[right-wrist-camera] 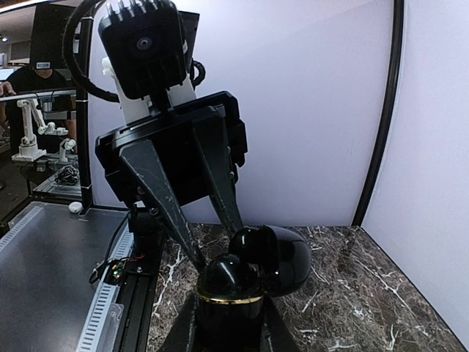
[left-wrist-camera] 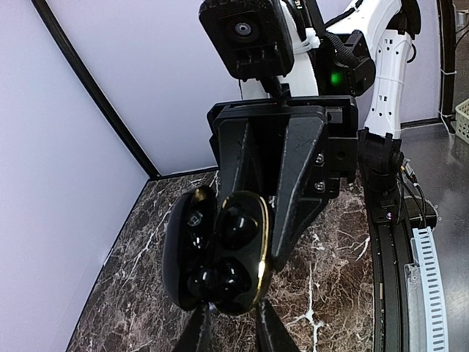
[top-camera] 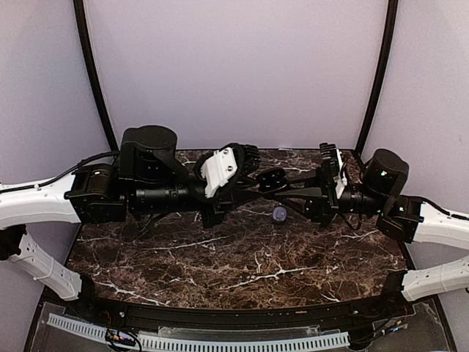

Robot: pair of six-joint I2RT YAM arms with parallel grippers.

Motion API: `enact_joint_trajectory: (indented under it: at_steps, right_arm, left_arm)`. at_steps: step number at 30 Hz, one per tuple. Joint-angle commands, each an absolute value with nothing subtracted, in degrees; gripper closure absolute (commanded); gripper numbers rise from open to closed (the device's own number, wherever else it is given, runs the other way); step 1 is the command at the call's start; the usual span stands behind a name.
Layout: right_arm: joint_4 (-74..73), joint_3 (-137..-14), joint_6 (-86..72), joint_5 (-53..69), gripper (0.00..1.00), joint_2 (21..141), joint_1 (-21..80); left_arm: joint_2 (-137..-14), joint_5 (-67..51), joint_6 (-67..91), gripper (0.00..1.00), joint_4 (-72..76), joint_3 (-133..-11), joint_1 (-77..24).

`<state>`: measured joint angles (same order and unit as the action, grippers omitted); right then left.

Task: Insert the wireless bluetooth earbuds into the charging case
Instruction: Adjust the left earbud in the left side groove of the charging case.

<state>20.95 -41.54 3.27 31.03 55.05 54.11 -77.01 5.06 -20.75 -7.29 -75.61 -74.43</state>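
Observation:
The black charging case with a gold rim hangs open above the table between the two arms. My right gripper is shut on its base, with the lid swung open to the back. Dark glossy earbuds show in the case's wells. My left gripper has its fingertips a narrow gap apart at the case's near end. Whether they pinch anything is hidden. A pale purple earbud lies on the marble table below the case.
The dark marble table is walled by pale purple panels at the back and sides. Black curved poles stand at the back corners. A white cable rail runs along the near edge by the arm bases.

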Motion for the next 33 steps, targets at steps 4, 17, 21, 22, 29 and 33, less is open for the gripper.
enact_joint_trajectory:
  at_steps: [4, 17, 21, 22, 29, 33]
  right_arm:
    - [21.17, -41.88, 5.19, 29.85, 1.00, 54.40, 55.43]
    - [19.78, -42.36, 7.22, 26.05, 1.00, 54.20, 57.31]
    - [20.00, -42.30, 7.00, 25.60, 1.00, 53.69, 57.39]
    - [20.11, -42.21, 6.85, 25.50, 1.00, 53.69, 57.36]
    - [21.08, -41.23, 6.08, 24.61, 1.00, 53.25, 57.34]
    - [22.26, -40.35, 5.64, 26.05, 1.00, 52.47, 57.39]
  left_arm:
    - [-76.67, 6.90, -19.93, 0.80, -4.66, -77.67, -74.31]
    - [-78.79, 8.33, -16.65, 0.80, -4.99, -79.91, -73.65]
    - [-79.12, 7.29, -16.66, 0.81, -5.90, -79.46, -73.65]
    - [-78.98, 7.01, -16.59, 0.81, -5.89, -79.15, -73.65]
    - [-75.95, 9.41, -16.34, 0.75, -5.17, -76.31, -73.50]
    - [-74.35, 13.27, -15.91, 0.72, -5.32, -76.63, -72.12]
